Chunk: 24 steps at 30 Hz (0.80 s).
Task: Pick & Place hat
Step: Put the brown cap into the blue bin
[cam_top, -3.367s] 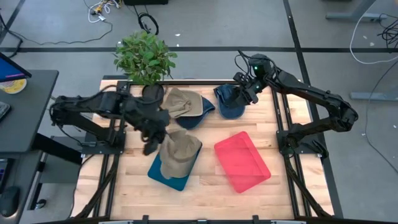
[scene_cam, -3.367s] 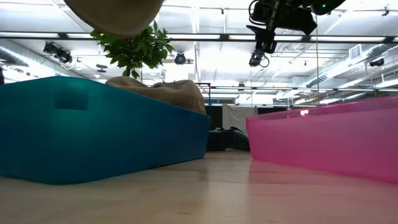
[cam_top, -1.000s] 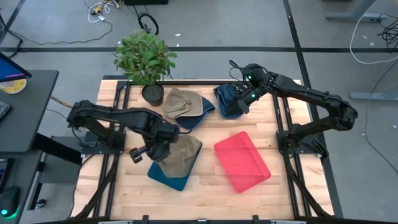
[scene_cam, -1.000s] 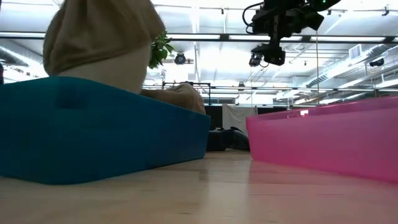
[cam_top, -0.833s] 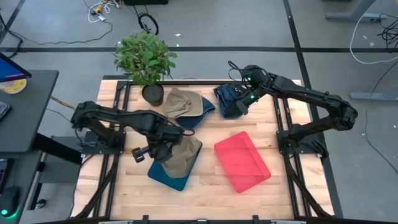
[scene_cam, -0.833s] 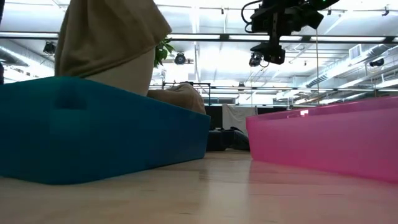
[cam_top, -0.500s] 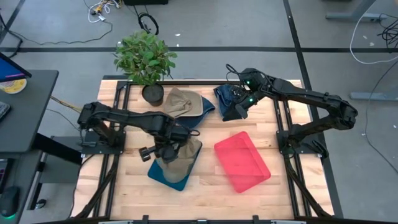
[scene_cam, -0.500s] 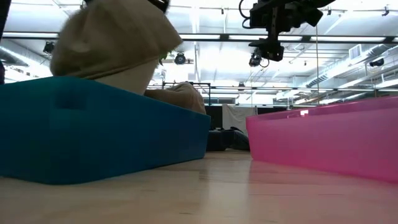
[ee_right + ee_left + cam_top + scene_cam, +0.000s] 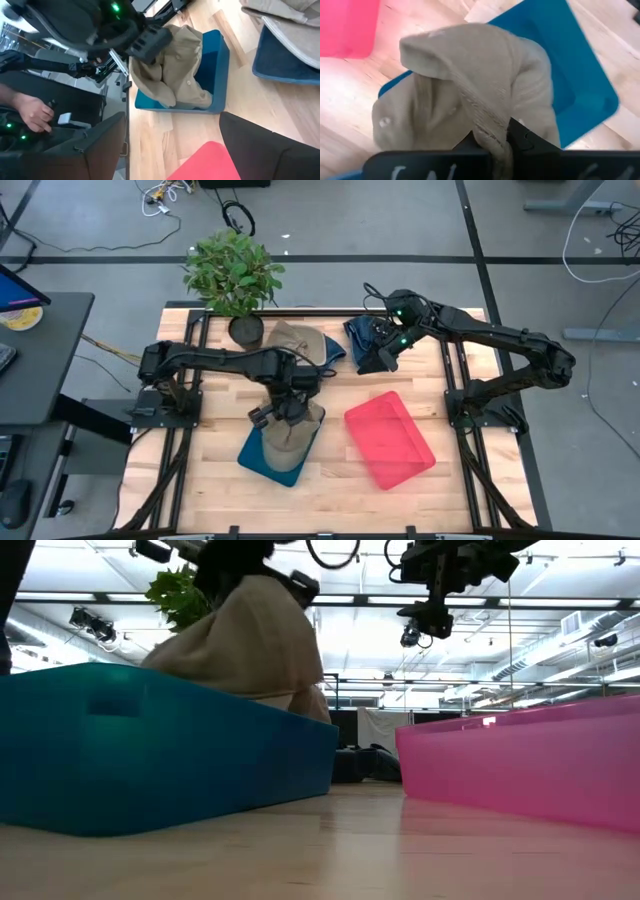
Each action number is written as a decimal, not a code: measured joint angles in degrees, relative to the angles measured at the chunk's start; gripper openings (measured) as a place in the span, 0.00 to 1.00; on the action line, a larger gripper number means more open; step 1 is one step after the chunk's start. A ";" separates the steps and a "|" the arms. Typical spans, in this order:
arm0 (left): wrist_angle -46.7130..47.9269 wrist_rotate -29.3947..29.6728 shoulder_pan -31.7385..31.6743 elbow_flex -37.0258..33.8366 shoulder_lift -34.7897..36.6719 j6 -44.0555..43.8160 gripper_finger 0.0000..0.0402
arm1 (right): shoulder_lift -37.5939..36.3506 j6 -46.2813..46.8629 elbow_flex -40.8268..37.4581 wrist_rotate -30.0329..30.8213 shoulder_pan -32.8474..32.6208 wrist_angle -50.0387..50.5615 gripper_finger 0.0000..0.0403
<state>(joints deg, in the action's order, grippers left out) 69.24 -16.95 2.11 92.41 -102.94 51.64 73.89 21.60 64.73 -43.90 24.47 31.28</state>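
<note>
My left gripper (image 9: 285,408) is shut on a tan hat (image 9: 290,430) above the blue bin (image 9: 262,463) at the table's near left. In the low view the tan hat (image 9: 250,645) reaches down behind the blue bin's wall (image 9: 150,750). My right gripper (image 9: 383,360) hovers open above the dark blue hats (image 9: 362,338) at the far middle, touching nothing. Its wrist view shows its fingers (image 9: 95,145) wide apart. A second tan hat (image 9: 293,345) lies on a blue hat at the far side. My left gripper pinches a bunched fold of the tan hat's cloth (image 9: 490,131) between its two fingers. The fingers come from above, pointing steeply down. The hat hangs slack below them, its lower part inside the blue bin (image 9: 580,85).
A pink bin (image 9: 390,440) lies right of the blue bin. A potted plant (image 9: 235,275) stands at the far left edge. A person's hand (image 9: 30,112) shows beyond the table in the right wrist view. Bare wood lies along the near edge.
My left gripper has gone down, still shut on the tan hat. The hat has stayed over the blue bin's middle and sunk lower into it.
</note>
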 joint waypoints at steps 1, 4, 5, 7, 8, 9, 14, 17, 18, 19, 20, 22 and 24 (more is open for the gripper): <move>-0.33 -0.07 -0.09 -0.01 -0.58 0.00 0.03 | 0.02 -0.04 0.00 0.00 0.00 0.14 0.80; -1.15 -0.22 -0.46 0.01 -2.45 0.04 0.03 | 0.02 -0.87 0.00 -0.02 -0.11 0.42 0.80; -1.40 -0.08 -0.64 0.01 -3.06 0.00 0.03 | 0.02 -1.04 0.00 0.00 -0.11 0.61 0.80; -1.58 0.80 -0.92 -0.06 -4.46 -0.01 0.03 | 0.02 -1.24 0.00 -0.02 -0.20 0.65 0.80; -1.88 1.64 -1.07 -0.06 -4.83 -0.06 0.04 | 0.02 -1.32 0.00 0.00 -0.20 0.68 0.80; -1.67 2.66 -1.27 -0.06 -5.03 -0.58 0.05 | 0.02 -1.39 0.00 -0.02 -0.20 0.68 0.80; -2.36 4.06 -3.21 -0.07 -6.12 -6.68 0.11 | 0.02 -2.07 0.00 -0.02 -0.20 1.33 0.80; -3.83 4.33 -4.30 -0.05 -6.29 -11.82 0.13 | 0.02 -2.49 0.00 -0.02 -0.22 2.85 0.80; -3.84 4.34 -4.47 -0.06 -6.29 -13.68 0.14 | 0.02 -2.36 0.00 -0.02 -0.24 3.41 0.80; -4.15 4.26 -4.64 -0.05 -6.26 -15.07 0.15 | 0.02 -2.27 0.00 -0.02 -0.24 4.36 0.80; -4.32 4.26 -4.68 -0.03 -6.25 -15.85 0.16 | 0.02 -2.20 0.00 0.00 -0.26 5.34 0.80; -4.12 4.25 -4.65 -0.06 -6.04 -16.96 0.19 | 0.02 -2.51 0.00 0.60 -0.26 6.39 0.80; -4.40 3.55 -4.56 -0.03 -5.45 -18.09 0.24 | 0.02 -2.61 0.00 2.01 -0.26 7.27 0.82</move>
<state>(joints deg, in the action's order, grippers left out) 64.84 -13.40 -2.45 92.38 -108.39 33.55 73.91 18.99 64.73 -41.89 24.21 38.55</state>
